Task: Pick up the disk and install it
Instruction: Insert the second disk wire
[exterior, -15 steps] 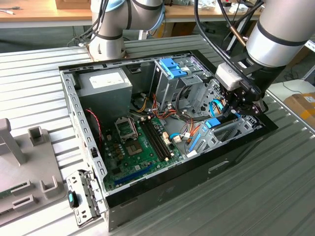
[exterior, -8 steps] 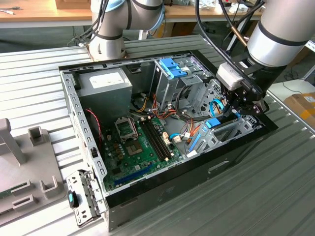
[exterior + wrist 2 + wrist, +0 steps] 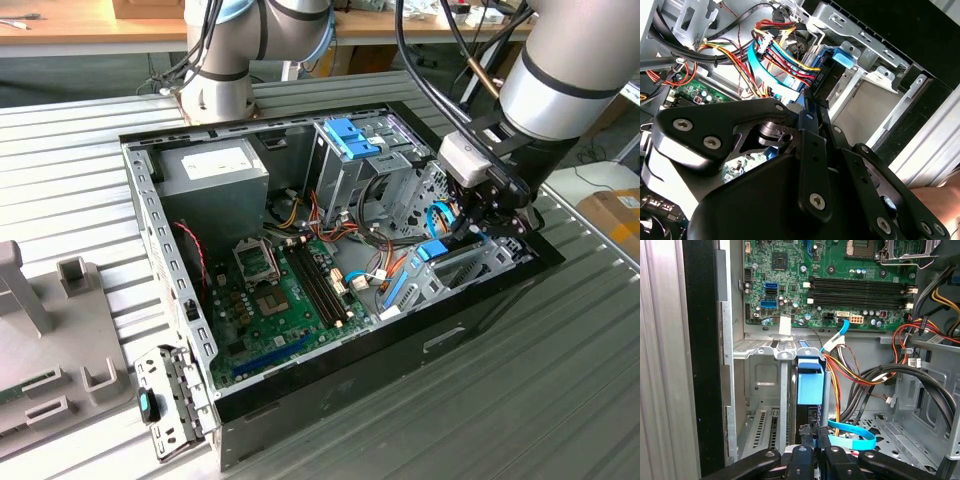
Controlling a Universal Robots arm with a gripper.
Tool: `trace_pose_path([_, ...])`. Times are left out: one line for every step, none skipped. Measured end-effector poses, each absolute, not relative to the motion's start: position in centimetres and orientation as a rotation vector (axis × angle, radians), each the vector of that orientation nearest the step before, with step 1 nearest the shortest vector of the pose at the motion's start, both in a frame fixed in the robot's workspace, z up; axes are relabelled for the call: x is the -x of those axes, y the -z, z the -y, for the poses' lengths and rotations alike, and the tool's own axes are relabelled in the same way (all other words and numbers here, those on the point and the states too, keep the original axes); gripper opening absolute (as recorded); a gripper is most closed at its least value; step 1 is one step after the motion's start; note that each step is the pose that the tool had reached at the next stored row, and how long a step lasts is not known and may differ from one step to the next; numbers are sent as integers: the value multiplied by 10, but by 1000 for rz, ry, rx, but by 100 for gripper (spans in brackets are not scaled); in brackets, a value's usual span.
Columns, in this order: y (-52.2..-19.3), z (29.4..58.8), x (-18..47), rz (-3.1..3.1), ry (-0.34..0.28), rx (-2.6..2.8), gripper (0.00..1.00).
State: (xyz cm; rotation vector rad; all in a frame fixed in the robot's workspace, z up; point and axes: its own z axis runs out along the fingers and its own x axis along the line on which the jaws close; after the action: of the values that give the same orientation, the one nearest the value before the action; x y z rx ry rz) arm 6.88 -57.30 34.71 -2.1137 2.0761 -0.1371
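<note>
now pincer (image 3: pixel 812 436) pressed together, tips against blue-edged disk (image 3: pixel 809 382) standing in drive bay, inside computer case (image 3: pixel 480 300).

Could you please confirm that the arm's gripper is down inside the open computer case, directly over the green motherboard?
Not quite. The gripper is down inside the open computer case, but not over the green motherboard. It is over the metal drive cage at the exterior view's right end of the case, next to the disk with its blue bracket. The exterior view shows this.
</note>
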Motion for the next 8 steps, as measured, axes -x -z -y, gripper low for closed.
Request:
trace_pose_path([-347,573,-69,-2076,137,2114,16])
trace_pose_path([-347,573,-69,-2076,137,2114,16])
trace_pose_path([-348,573,-69,-2076,137,2113,16])
trace_pose_path([-349,573,-69,-2076,137,2113,16])
trace_pose_path([-351,573,-69,-2076,137,2114,16])
trace_pose_path([-351,573,-69,-2076,137,2114,16])
trace_pose_path([-351,573,-69,-2076,139,2115,16])
trace_pose_path([-351,573,-69,-2077,142,2116,16])
